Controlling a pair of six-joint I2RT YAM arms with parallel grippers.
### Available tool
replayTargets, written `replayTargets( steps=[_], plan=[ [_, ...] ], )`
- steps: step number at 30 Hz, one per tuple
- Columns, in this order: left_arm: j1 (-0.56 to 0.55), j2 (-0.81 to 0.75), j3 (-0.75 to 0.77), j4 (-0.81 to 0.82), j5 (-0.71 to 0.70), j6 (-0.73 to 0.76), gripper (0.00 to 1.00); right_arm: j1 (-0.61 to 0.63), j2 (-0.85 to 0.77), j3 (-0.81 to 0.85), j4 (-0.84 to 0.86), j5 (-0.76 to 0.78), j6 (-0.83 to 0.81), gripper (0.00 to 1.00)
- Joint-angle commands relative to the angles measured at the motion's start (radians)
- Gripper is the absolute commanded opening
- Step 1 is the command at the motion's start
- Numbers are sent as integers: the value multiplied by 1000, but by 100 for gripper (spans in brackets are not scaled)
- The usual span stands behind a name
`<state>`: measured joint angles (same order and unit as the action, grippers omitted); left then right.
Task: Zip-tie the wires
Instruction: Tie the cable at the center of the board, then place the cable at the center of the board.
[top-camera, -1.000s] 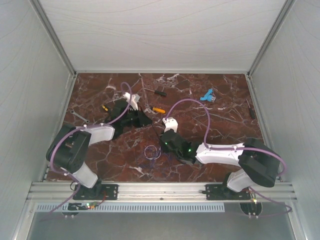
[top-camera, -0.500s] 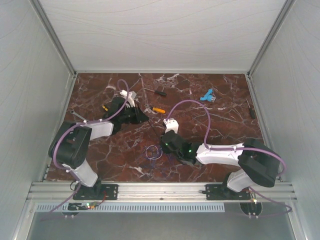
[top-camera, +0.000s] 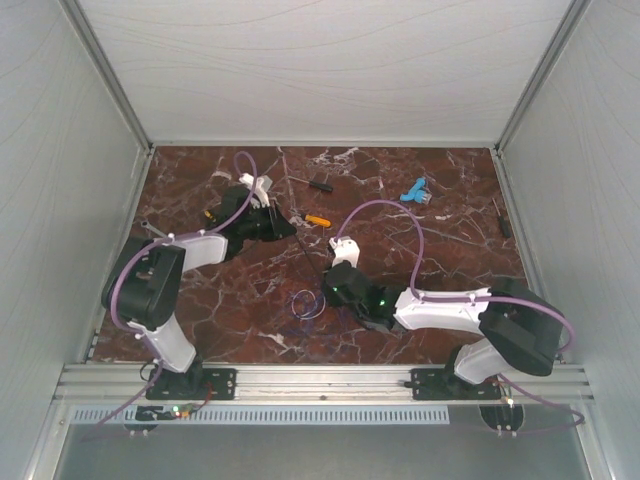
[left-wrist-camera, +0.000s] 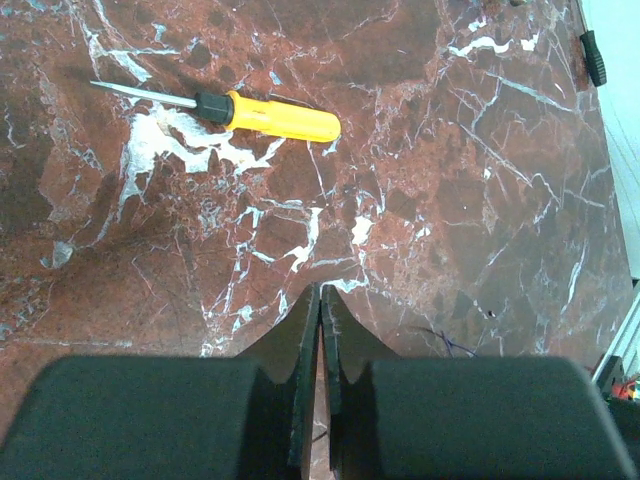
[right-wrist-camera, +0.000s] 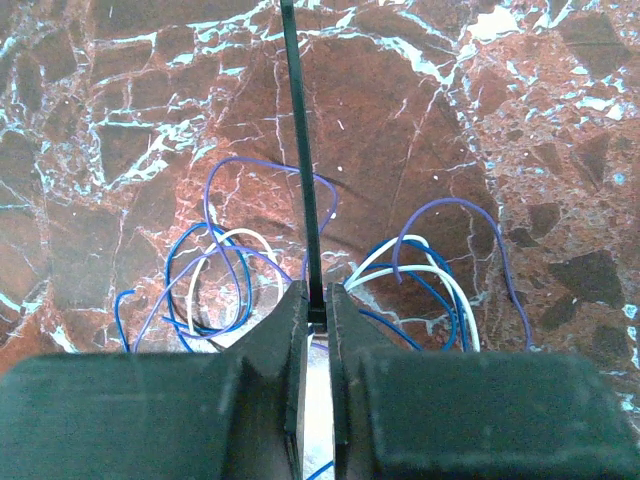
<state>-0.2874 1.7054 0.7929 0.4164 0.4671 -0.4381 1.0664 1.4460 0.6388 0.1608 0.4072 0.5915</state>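
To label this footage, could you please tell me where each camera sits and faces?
Top external: above, behind the bases, looking down at the table; left arm, right arm show.
Left wrist: on the left arm, facing the orange screwdriver past the shut left tool.
Right wrist: on the right arm, over the wires; right tool grips a zip tie.
Top and right wrist share the wires.

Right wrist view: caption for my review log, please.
Right gripper shut on a thin black zip tie, above loose blue, purple and white wires on the marble table.
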Motion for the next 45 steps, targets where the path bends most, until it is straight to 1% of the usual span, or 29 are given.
replayTargets(
  steps=[1,8,13,17,23,26,29,31,33,35,37,39,41,42,45],
  plan=[
    [47,24,90,62,-98,38,0,13,-31,-27,-62,2,14,0],
    [65,26,138,44,-118,34,0,12,-51,-28,-66,18,6,0],
    [67,-7,228,3,-127,27,0,-11,-64,50,-97,44,-68,0],
    [67,-46,294,-43,-137,28,0,-72,-89,132,-111,27,-155,0],
    [68,-111,367,-112,-196,52,0,-178,-89,261,-126,-74,-261,0],
    [67,-148,387,-140,-238,64,0,-225,-73,364,-157,-147,-328,0],
    [68,-203,395,-189,-319,80,0,-264,-43,473,-220,-252,-437,0],
    [67,-237,400,-260,-413,88,0,-281,-24,533,-269,-327,-509,0],
    [74,-281,378,-312,-485,87,0,-300,-7,569,-322,-412,-565,0],
    [88,-330,324,-339,-513,64,0,-316,13,584,-379,-543,-629,0],
    [102,-386,220,-341,-539,25,0,-321,48,579,-421,-643,-676,0],
    [109,-446,99,-317,-585,-13,0,-319,95,567,-429,-730,-711,0],
    [115,-493,-21,-266,-615,-38,0,-318,160,568,-408,-783,-714,0],
    [124,-505,-69,-241,-607,-49,0,-318,199,577,-398,-805,-748,0],
    [152,-505,-166,-194,-570,-94,0,-314,324,623,-368,-794,-811,1]
  ],
)
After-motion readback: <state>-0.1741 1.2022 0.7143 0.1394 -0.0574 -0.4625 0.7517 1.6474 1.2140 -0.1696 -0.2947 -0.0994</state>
